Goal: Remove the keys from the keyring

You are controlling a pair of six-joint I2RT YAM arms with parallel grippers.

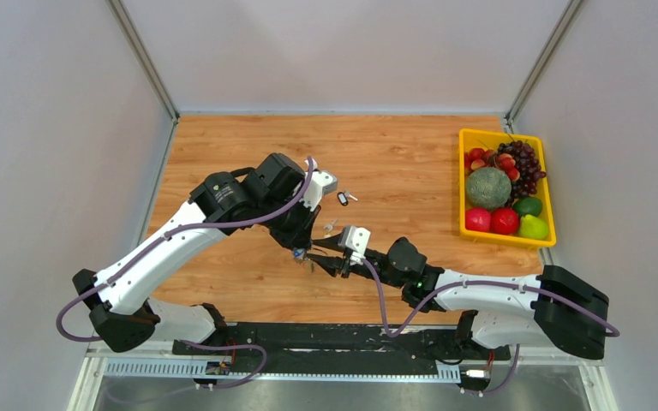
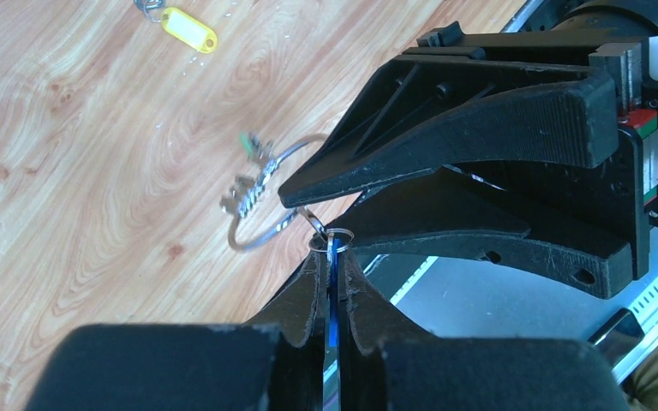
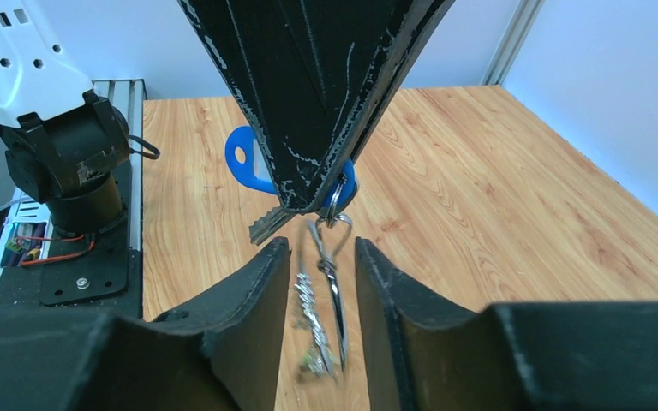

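Left fingers (image 2: 304,298): we log them clamped on the blue tag (image 2: 332,287), just beside the keyring (image 3: 339,312). Right fingers (image 3: 248,291): parted, one either side of that keyring.

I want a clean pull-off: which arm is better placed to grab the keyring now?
Right. The right gripper stands open astride the keyring, so it likely need only close. The left gripper is shut on the blue tag, busy holding it.

keyring (image 2: 284,154) btw R tool (image 3: 321,248) fingers, under blue tag (image 3: 248,175) in L tool (image 2: 332,257) | loose key (image 1: 343,198) on table (image 1: 394,154) behind – tray (image 1: 463,184) far R
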